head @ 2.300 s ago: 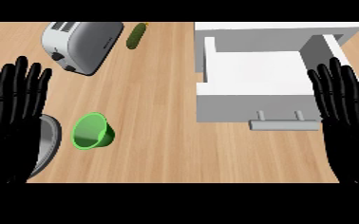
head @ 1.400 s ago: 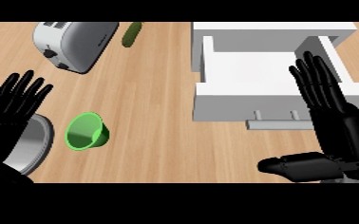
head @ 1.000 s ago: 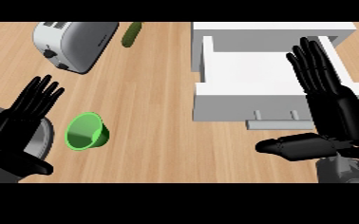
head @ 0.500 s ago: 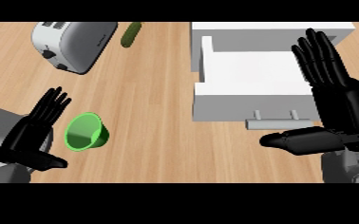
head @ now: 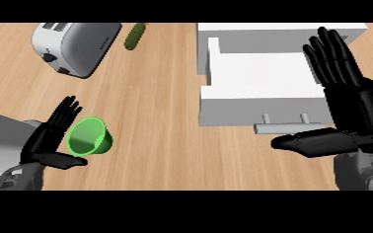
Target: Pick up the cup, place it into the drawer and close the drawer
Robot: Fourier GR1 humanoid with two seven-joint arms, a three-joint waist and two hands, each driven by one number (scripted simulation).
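- Lower left of frame: cup (head: 89, 137) sits on the counter (head: 160, 103); our left hand (head: 50, 139) is just beside it, fingers straight, gripping nothing.
- Right side: drawer (head: 247, 111) is pulled out with no cup in it; our right hand (head: 342, 94) is flat and open over it.
- We judge that the grasp, the placing and the closing are all left to do.

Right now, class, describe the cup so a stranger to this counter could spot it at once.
On the wooden counter, look near left, below the toaster. The cup lies beside the open left hand. It alone is bright green with a round mouth; the cucumber is long and darker.
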